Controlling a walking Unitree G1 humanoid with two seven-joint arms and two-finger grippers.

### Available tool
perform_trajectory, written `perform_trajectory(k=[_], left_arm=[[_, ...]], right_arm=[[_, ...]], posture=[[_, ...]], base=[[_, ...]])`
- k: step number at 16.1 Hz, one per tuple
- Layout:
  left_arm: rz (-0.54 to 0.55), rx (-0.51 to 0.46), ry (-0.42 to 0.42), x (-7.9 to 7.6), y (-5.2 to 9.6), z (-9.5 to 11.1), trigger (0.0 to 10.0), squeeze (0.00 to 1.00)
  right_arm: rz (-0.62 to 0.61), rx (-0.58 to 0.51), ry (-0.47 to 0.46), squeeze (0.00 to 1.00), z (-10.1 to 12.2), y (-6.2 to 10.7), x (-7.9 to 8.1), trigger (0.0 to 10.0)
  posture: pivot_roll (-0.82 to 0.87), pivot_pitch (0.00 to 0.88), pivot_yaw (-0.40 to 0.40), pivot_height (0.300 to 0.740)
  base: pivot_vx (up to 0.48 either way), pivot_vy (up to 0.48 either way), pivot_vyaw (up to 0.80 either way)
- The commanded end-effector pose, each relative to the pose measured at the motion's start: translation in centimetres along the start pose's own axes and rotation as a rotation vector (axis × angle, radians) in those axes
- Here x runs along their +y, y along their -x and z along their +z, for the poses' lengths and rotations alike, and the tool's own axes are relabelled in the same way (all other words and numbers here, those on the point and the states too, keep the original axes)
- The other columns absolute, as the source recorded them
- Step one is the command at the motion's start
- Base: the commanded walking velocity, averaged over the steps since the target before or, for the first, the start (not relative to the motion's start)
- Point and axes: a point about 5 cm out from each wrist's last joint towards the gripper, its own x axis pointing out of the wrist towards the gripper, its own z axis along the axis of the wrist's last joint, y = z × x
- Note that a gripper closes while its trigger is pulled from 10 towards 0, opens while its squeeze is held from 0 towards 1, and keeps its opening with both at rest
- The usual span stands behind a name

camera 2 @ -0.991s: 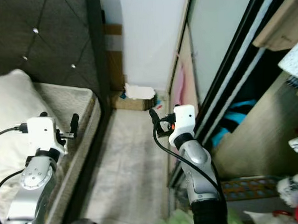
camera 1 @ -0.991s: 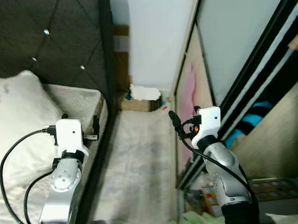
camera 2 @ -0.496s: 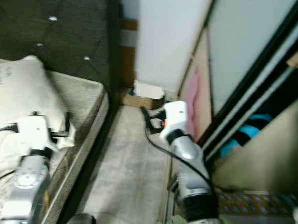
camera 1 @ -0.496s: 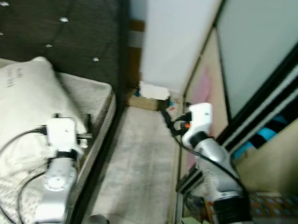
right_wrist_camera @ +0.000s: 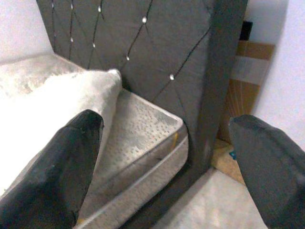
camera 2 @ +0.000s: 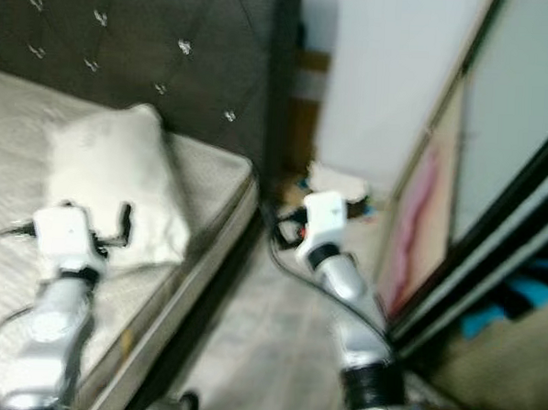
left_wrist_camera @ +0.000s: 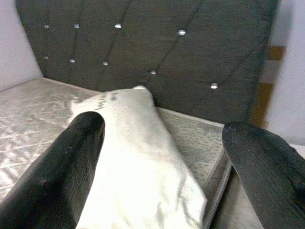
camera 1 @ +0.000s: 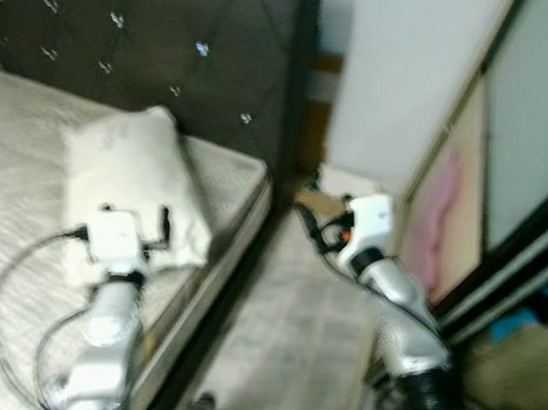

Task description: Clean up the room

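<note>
Item 1, bed with a pale quilted mattress (camera 1: 29, 146): you are looking at it on the robot's left, backed by a dark tufted headboard with silver studs (camera 1: 172, 44).

Item 2, cream-white rectangular pillow (camera 1: 133, 179): it is lying on the mattress with one end against the headboard, its long axis running from the headboard toward the robot. This is judged the likeliest thing to tidy; the blurred head views are giving you no other clear candidate.

Item 3, left gripper (left_wrist_camera: 162, 157): you are holding it over the mattress with its jaws standing wide and nothing between them. The pillow is lying straight ahead of the jaws and below them, roughly in line with the gripper's pointing direction. This arm is the nearer one.

Item 4, grey floor strip (camera 1: 304, 326): it is running between the bed edge and the wardrobe.

Item 5, right gripper (right_wrist_camera: 164, 157): you are holding it over the floor strip, jaws also wide and empty, aiming at the mattress corner and the headboard's end.

Item 6, sliding wardrobe door (camera 1: 526, 136): it is standing at far right.
</note>
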Motion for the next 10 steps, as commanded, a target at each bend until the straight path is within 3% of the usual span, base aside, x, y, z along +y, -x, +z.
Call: perform_trajectory(k=[1,6,10], left_arm=[[0.010,-0.004,-0.016,0.58,-0.06,0.19,10.0,0.00],[-0.033,-0.011,-0.008,0.06,-0.06,0.42,10.0,0.00],[-0.019,-0.026,-0.009,0.49,-0.14,0.59,10.0,0.00]], right_arm=[[0.007,-0.030,-0.004,0.00,0.71,-0.32,0.26,10.0],[0.005,-0.033,-0.005,0.00,0.73,-0.37,0.30,10.0],[0.004,-0.034,-0.005,0.00,0.72,-0.30,0.25,10.0]], posture=[[-0.06,0.000,-0.035,0.740],[-0.06,0.000,-0.033,0.740],[-0.06,0.000,-0.032,0.740]], base=[[0.000,0.000,0.80],[0.000,0.000,0.80],[0.000,0.000,0.80]])
